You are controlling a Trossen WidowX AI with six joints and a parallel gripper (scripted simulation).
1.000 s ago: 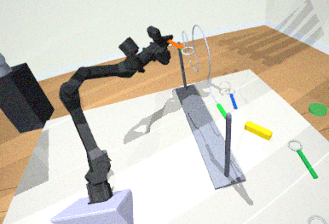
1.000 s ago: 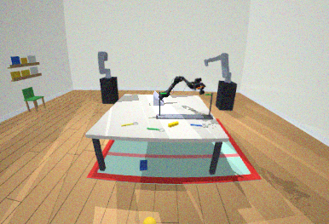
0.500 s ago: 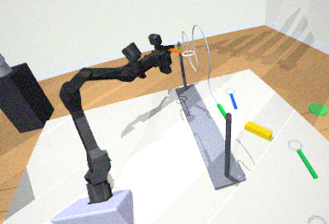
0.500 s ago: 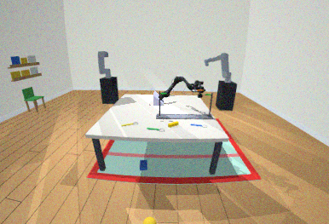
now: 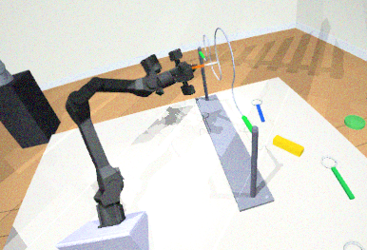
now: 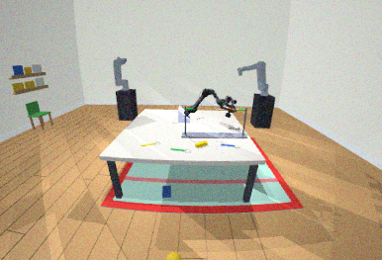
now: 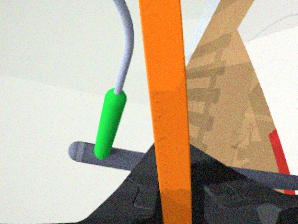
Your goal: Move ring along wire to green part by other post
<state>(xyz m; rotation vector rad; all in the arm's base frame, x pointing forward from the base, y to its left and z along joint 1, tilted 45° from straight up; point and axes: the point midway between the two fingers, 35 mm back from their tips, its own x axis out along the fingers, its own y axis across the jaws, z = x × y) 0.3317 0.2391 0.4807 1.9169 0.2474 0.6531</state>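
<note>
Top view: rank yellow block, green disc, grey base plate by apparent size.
1. Grey base plate, by far the largest.
2. Yellow block.
3. Green disc, close to the block in size and farther from the camera, so this order is unsure.
</note>
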